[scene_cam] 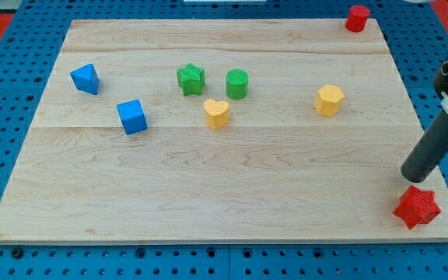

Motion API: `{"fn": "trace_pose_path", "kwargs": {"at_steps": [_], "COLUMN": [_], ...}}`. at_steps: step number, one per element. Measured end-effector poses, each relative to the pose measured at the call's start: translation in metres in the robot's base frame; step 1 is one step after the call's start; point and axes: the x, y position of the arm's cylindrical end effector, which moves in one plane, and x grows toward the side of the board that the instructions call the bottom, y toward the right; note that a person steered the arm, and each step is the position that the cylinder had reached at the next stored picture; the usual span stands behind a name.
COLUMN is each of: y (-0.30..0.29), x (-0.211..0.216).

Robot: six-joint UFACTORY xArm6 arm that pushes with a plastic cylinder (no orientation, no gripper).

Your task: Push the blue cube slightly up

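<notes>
The blue cube (132,117) sits on the wooden board (208,194) at the view's left, a little above the middle. My tip (408,178) is at the board's lower right, far to the right of the blue cube, and just above a red star (417,207). The rod rises toward the view's upper right.
A second blue block, wedge-like (85,78), lies up-left of the cube. A green star (190,78), a green cylinder (237,83) and a yellow heart (217,113) cluster near the centre. A yellow hexagon (329,100) lies at the right. A red cylinder (357,18) stands at the top right corner.
</notes>
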Motion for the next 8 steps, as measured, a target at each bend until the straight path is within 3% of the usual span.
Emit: {"fn": "trace_pose_path", "kwargs": {"at_steps": [2, 3, 4, 5, 6, 8], "y": [0.0, -0.044, -0.123, -0.239, -0.341, -0.399], "x": [-0.011, -0.03, -0.06, -0.075, -0.073, -0.102]}}
